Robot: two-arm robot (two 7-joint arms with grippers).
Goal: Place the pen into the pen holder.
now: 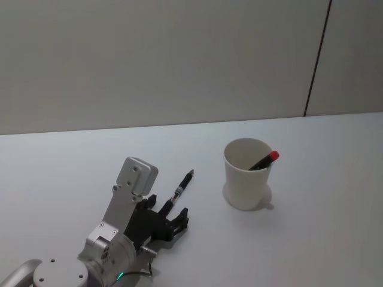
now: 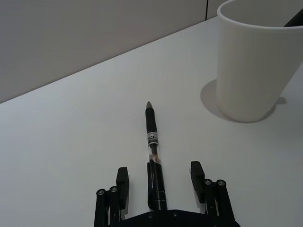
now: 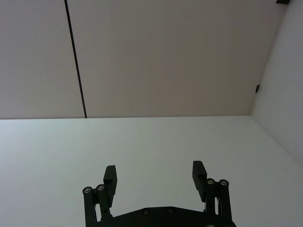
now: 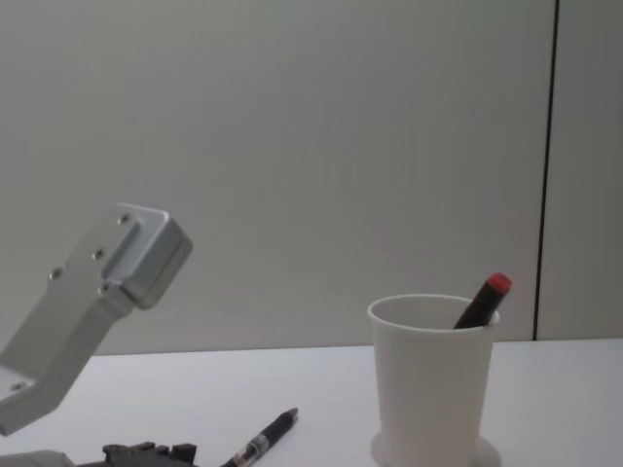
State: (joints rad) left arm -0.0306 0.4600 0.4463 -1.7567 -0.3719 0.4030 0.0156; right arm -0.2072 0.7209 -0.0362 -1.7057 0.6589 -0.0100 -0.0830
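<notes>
Our open left gripper [image 2: 159, 170] straddles the pen [image 2: 152, 137]; we should clamp squarely before lifting. Our right gripper [image 3: 155, 171] hangs open above the table [image 3: 142, 137].

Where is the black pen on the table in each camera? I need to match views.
Head view: pen lower centre, just ahead of the left tool.
Left wrist view: pen lying between the open left tool's fingers.
Chest view: pen at the bottom edge, left of centre.
Right wrist view: not in it.
Shared landmark: the white pen holder.
</notes>
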